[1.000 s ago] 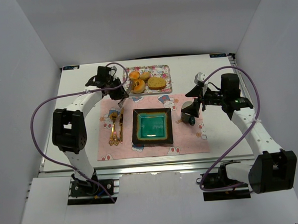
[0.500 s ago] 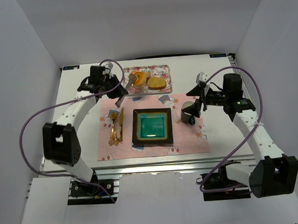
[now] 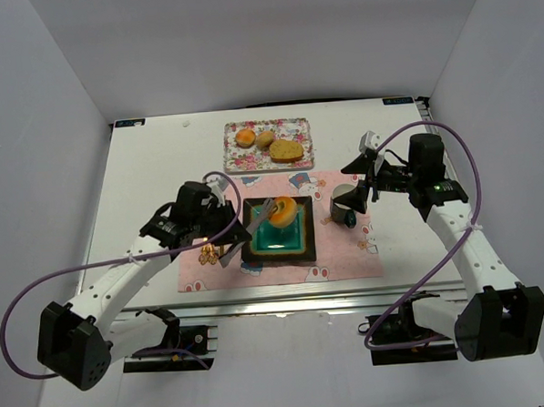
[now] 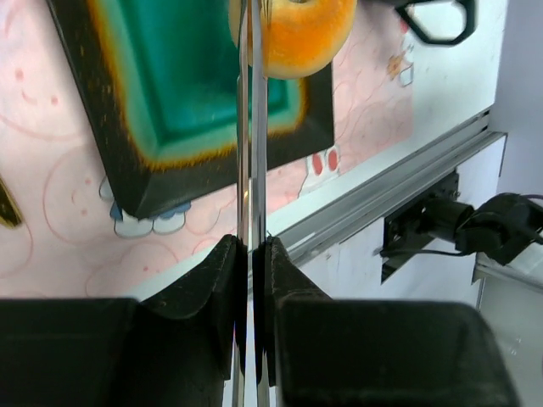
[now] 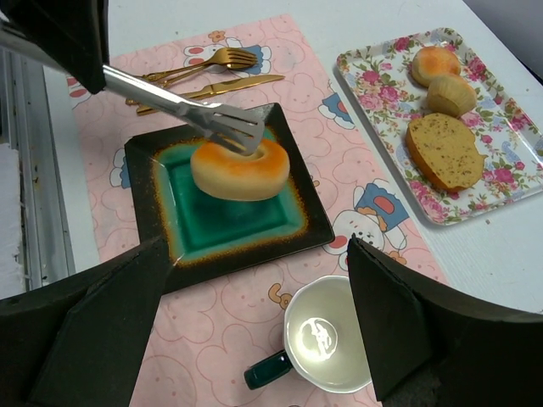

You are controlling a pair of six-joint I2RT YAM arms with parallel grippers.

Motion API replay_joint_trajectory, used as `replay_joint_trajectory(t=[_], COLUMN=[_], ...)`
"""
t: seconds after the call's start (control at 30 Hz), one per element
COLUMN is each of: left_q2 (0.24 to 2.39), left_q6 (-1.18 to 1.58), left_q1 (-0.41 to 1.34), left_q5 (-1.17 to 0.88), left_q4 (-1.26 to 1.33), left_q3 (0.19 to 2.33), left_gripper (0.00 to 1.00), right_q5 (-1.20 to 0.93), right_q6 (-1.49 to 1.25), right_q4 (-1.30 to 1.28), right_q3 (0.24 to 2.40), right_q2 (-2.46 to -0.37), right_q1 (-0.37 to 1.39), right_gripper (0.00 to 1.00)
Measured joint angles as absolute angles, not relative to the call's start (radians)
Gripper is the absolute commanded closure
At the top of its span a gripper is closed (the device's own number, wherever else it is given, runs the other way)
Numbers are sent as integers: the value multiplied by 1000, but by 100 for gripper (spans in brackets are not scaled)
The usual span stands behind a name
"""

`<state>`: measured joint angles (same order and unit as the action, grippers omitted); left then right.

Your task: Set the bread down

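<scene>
While the left tool (image 4: 252,254) pinches slim metal tongs (image 5: 182,106), the orange-golden ring-shaped bun (image 5: 229,182) hangs in them over the dark square teal-glazed plate (image 5: 144,170) — placing step.
Next, likely: lower, ease tongs apart; right tool (image 3: 360,173) spread, empty — tan oval roll (image 5: 445,153) waits on floral tray (image 5: 373,80).

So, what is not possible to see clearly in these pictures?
- Left wrist view: the upper edge cuts off the ring bun, so its hole is out of sight. The tongs in the left gripper also cross it.
- Top view: bun and tongs hide whether the bun rests on the green plate or hangs above it.
- Top view: the left gripper covers most of the gold fork.
</scene>
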<state>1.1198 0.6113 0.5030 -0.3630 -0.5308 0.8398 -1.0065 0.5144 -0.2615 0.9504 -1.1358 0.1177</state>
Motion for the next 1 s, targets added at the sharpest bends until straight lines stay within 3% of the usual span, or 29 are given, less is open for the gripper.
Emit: replay_joint_trajectory(t=[0.1,0.23,0.33,0.73,1.0], left_q2=[1088,1090,1101,1109,1118], left_q6=[647,681,693,696,672], left_q1=[535,567,585,604,604], left_q5=[-328,-286,-265,-219,-197], left_q4=[-522,-493,-461,-445,-486], left_q3=[785,759,759,760,811], left_gripper=[89,69,61,50,49], right_q5=[-1010,-1013,-1013,-1013,-1013], right_q6=[516,520,525,527,527], right_q4=[-265,-280,-289,-290,-289], right_q3=[950,950,950,950,950], right_q2=[-1141,-1148,-1148,-1148,-1147], right_q1=[118,118,118,118,118], right_gripper=[11,10,11,11,11])
